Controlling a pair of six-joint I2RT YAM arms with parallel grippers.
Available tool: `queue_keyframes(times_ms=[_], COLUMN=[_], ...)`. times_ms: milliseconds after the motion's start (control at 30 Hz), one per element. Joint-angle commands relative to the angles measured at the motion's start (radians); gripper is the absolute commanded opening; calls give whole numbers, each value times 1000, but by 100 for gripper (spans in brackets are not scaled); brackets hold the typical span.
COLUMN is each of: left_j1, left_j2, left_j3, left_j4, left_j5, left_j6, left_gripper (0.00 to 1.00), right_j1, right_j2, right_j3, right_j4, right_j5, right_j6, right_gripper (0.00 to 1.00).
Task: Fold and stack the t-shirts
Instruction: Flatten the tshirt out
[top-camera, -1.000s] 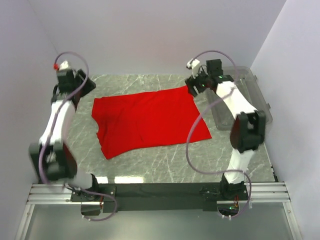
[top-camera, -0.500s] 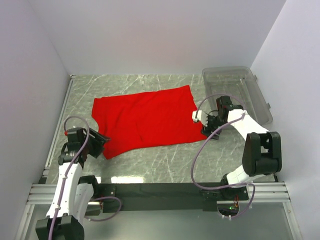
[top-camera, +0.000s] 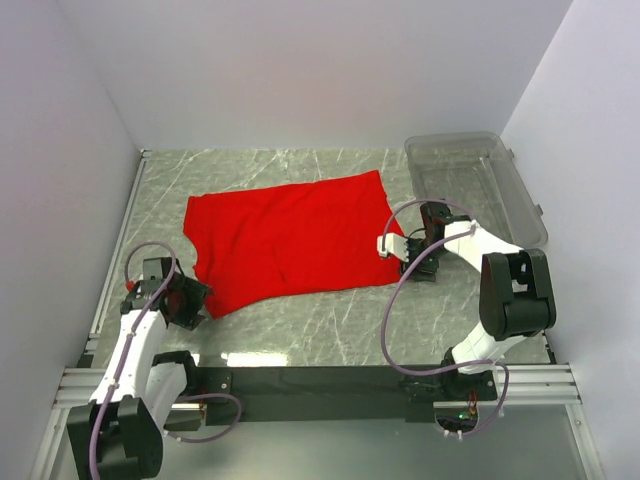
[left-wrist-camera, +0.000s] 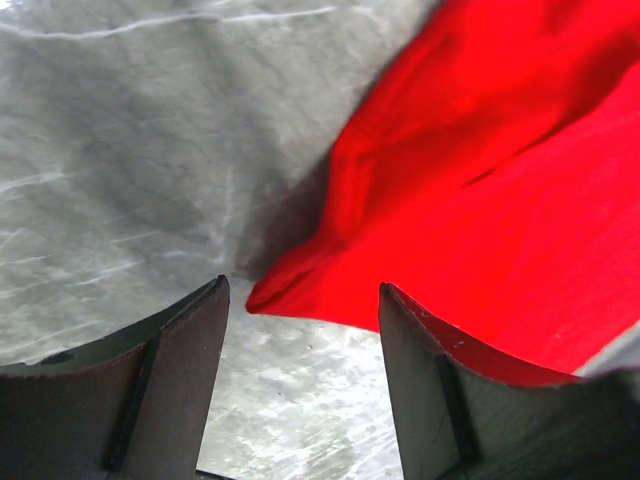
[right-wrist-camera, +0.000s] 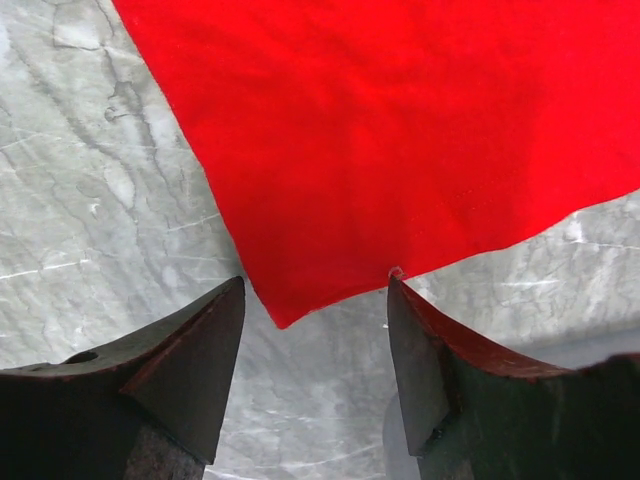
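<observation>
Lying flat mid-frame on the marble table (top-camera: 330, 330), the red t-shirt (top-camera: 290, 240) sits outside the clear plastic bin (top-camera: 530, 205) at upper right, with the left gripper (top-camera: 190, 300) and right gripper (top-camera: 405, 255) each spread apart around a lower corner.

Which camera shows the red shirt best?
The top external view: almost all of the red t-shirt shows there, spread out on the table. Each wrist view shows only one corner of it, close up.
</observation>
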Motion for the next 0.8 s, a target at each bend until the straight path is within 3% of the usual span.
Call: queue_keyframes(times_ms=[0, 167, 467, 767], left_j1=[-12, -46, -109, -109], left_j2=[16, 71, 154, 111], left_j3=[42, 47, 35, 61], left_j4=[-13, -4, 53, 50], left_j5=[-60, -57, -107, -162], left_j6=[-33, -33, -60, -37], left_gripper=[66, 63, 50, 53], right_j1=[2, 3, 2, 3], right_j2=[3, 14, 16, 11], right_j3=[-22, -13, 6, -7], right_j4=[33, 38, 30, 37], right_j5=[33, 33, 15, 14], right_j6=[5, 33, 56, 66], right_gripper=[65, 61, 58, 55])
